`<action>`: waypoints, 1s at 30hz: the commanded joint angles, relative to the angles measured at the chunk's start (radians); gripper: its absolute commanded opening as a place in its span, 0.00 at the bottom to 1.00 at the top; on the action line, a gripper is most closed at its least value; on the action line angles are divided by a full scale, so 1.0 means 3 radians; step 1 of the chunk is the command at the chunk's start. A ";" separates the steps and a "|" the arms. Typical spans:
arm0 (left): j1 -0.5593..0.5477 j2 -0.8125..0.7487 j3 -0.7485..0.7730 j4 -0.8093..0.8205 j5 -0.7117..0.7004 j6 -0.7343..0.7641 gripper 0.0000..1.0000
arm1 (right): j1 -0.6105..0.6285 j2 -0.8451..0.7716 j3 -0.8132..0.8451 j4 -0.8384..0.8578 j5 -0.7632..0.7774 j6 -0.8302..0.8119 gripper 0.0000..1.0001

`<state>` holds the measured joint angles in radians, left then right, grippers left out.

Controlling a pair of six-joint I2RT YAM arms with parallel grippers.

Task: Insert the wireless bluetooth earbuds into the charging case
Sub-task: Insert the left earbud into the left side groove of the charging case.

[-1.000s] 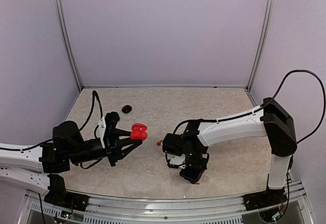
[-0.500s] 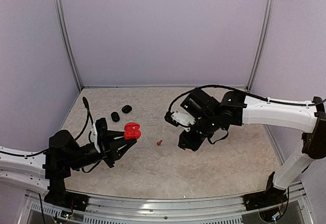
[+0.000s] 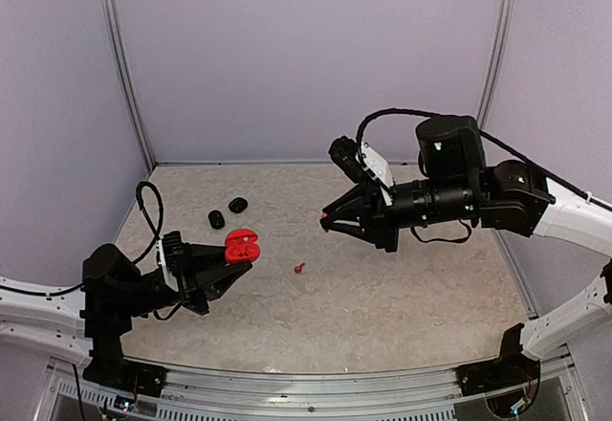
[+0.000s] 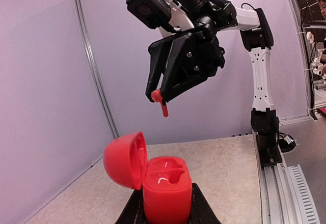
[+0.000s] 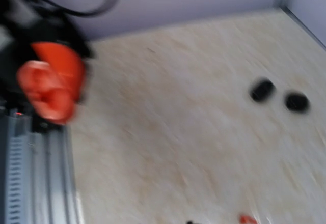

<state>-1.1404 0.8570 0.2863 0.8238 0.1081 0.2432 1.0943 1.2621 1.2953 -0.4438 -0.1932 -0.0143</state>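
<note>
Red earbud (image 4: pixel 163 106) is hanging stem-down, pinched in the closed jaws of the right gripper (image 3: pixel 330 219), which is hovering above the worktop (image 3: pixel 411 297) centre. The left gripper (image 3: pixel 229 260) is clamping the red charging case (image 4: pixel 165 186) by its base near the left edge, lid tipped back, so that both sockets are facing up for insertion. A second red earbud (image 3: pixel 299 269) is lying loose mid-worktop, between the two grippers, apparently awaiting its own pickup.
</note>
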 commanded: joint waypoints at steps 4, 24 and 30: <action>-0.0012 0.0000 0.0033 0.0164 0.0342 0.0190 0.00 | 0.0257 -0.0100 -0.0094 0.0595 -0.0433 -0.0182 0.06; 0.0163 0.0485 0.0350 0.0500 0.1420 -0.0835 0.00 | 0.0670 0.0329 0.0493 0.0631 -0.0746 -0.0484 0.05; 0.0148 0.0561 0.0321 0.0741 0.1186 -0.0961 0.00 | 0.0729 0.0401 0.0485 0.0710 -0.0551 -0.0450 0.05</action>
<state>-1.0988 1.0157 0.3653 0.9577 0.4927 0.0006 1.2942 1.3640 1.4189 -0.2554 -0.3965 -0.1463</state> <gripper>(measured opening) 0.215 0.140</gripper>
